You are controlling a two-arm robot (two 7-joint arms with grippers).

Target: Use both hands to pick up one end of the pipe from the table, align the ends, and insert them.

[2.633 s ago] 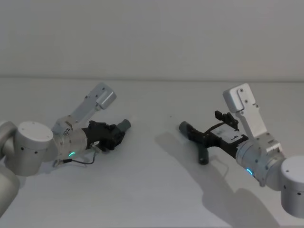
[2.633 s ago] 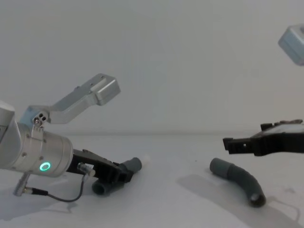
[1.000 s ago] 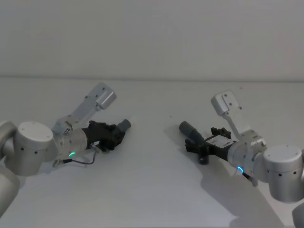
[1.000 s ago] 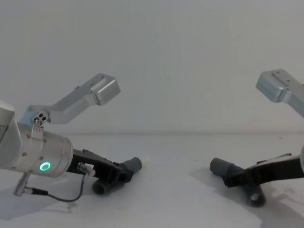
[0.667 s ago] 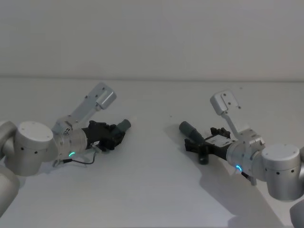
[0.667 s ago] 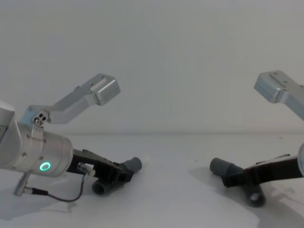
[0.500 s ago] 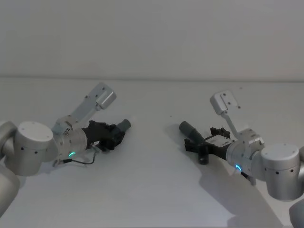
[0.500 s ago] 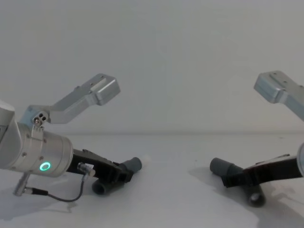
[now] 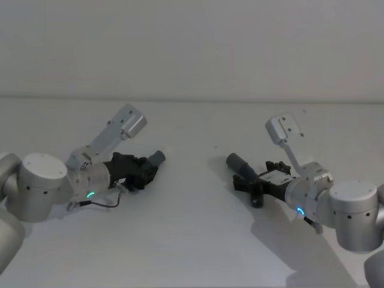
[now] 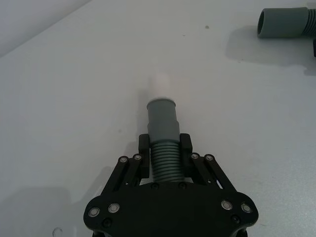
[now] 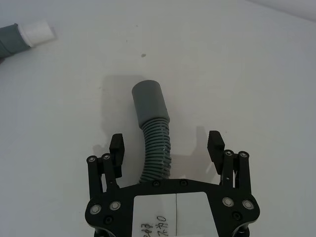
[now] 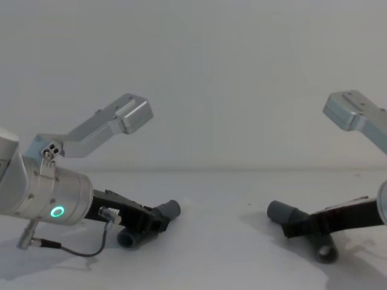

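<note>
In the lower left of the head view, the left end effector (image 9: 143,170) sat low over the white tabletop (image 9: 192,240). It pointed toward the middle of the frame. Its two black fingers (image 10: 143,148) were pinching the ribbed part of the left pipe piece (image 10: 163,163). The smooth grey cuff (image 10: 162,118) of that piece stuck out past the fingers, and a small white tip (image 10: 159,85) stuck out of the cuff. In the chest view, the other end of this piece (image 12: 128,239) hung down under the end effector, close to the tabletop. I could not tell if it touched. A green ring (image 12: 57,211) glowed on the silver wrist.

The middle of the tabletop lay between the two pieces, and they were well apart.

In the lower right of the head view, the right end effector (image 9: 252,183) was down low over the right pipe piece (image 9: 240,163). This piece lay flat on the tabletop. The black fingers (image 11: 117,144) were spread wide, one on each side of the ribbed bend (image 11: 157,148), and they did not touch it. The plain grey cuff (image 11: 149,101) of this piece pointed toward the left piece. In the chest view, the far end (image 12: 326,254) of the right piece rested on the tabletop at the lower right of the frame
</note>
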